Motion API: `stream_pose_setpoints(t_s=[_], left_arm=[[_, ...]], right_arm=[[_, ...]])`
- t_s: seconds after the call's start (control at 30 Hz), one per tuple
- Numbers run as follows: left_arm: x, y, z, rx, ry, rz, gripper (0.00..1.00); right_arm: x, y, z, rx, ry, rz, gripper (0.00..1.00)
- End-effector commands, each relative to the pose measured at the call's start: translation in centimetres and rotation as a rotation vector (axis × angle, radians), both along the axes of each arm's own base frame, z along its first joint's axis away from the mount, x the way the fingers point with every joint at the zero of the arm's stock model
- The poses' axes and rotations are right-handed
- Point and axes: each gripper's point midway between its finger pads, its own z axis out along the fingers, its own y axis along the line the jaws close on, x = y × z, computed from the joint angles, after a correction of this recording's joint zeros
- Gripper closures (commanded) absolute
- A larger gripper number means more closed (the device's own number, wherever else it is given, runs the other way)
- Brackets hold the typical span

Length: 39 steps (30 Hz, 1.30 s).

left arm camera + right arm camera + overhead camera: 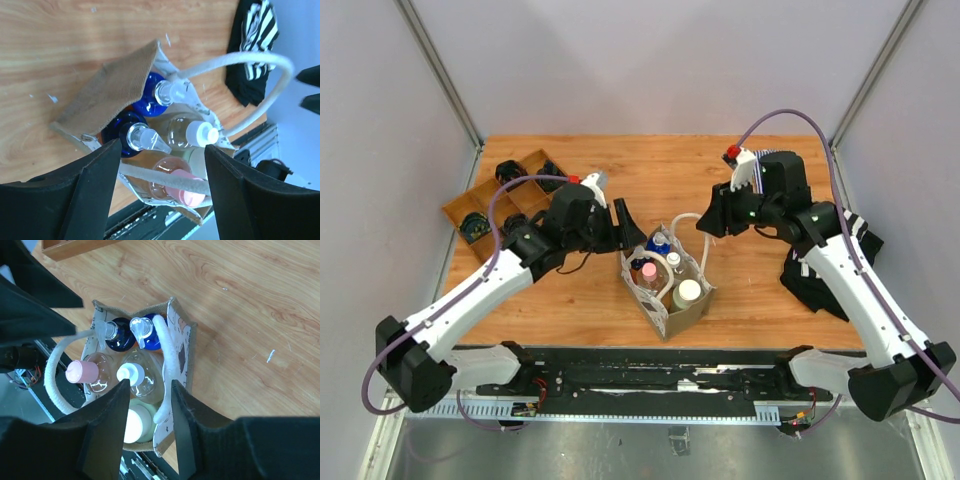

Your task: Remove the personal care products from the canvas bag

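Top external view: canvas bag point(688, 318) between left gripper point(628, 232) and right gripper point(713, 222); both unclenched, empty

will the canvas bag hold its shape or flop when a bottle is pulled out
Probably floppy: the canvas bag has thin fabric walls that bow unevenly. It may lift or tip with a tugged bottle, since the bottles sit packed tight.

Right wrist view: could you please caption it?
Right gripper, jaws open, above a beige canvas bag holding capped bottles and a white-lidded jar.
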Motion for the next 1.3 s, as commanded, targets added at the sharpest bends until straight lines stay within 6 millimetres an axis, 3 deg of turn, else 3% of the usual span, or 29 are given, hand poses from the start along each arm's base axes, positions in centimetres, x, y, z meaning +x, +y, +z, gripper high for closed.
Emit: stream_pose_setpoints(t_s=[0.0,0.07,0.17,0.2,0.27,0.3,0.37,0.4,0.43,0.57,0.8,0.9,1.03,1.13,1.2,1.27], left_arm=[[-0.8,-2.4,-1.9,-0.030,0.050,-0.064,0.28],[-1.1,-3.0,-2.2,-0.033,0.056,-0.078,0.34],[-1.3,-3.8,-1.8,-0.058,0.049,-0.106,0.57],[-1.3,-3.9,-1.8,-0.060,0.048,-0.108,0.70],[-1.0,-3.8,-1.7,-0.050,0.041,-0.096,0.96],[-0.8,-3.7,-1.6,-0.044,0.035,-0.089,0.99],[-0.2,-3.5,-1.1,-0.026,0.012,-0.071,1.00],[0.5,-3.1,-1.0,0.000,-0.007,-0.047,0.99],[1.1,-2.9,-0.7,0.021,-0.026,-0.027,0.99],[5.0,-1.1,-0.9,0.109,-0.069,0.092,0.99],[11.2,2.5,-1.2,0.093,-0.110,0.235,0.99],[13.1,2.8,-1.1,0.111,-0.114,0.251,0.99],[13.7,1.3,-1.0,0.084,-0.101,0.202,1.00],[13.2,1.0,-1.0,0.062,-0.103,0.182,0.99],[12.6,1.4,-1.1,0.069,-0.106,0.178,0.99],[12.0,1.9,-1.2,0.074,-0.108,0.182,1.00]], right_arm=[[-1.6,0.3,-0.3,-0.003,0.024,0.034,0.57],[-1.8,0.4,-0.5,-0.002,0.028,0.043,0.52],[-1.4,0.4,-1.7,-0.024,0.057,0.038,0.40],[-1.2,0.5,-2.3,-0.035,0.072,0.037,0.37],[-0.6,0.8,-3.4,-0.055,0.098,0.041,0.42],[-0.2,1.1,-3.9,-0.063,0.108,0.047,0.51],[0.6,1.7,-4.7,-0.084,0.129,0.063,0.85],[1.0,2.0,-4.7,-0.083,0.129,0.079,0.97],[1.7,2.2,-4.7,-0.090,0.119,0.075,0.99],[5.4,1.5,-3.5,-0.105,0.065,-0.019,0.99],[11.9,-1.7,1.7,-0.112,-0.074,-0.231,0.99],[14.1,-1.8,4.5,-0.098,-0.142,-0.270,0.99],[17.6,-1.1,5.7,-0.110,-0.160,-0.278,0.99],[19.1,-1.3,4.6,-0.164,-0.115,-0.284,0.74],[18.5,-1.6,4.1,-0.194,-0.097,-0.289,0.53],[17.4,-2.1,3.9,-0.252,-0.147,-0.324,0.38]])
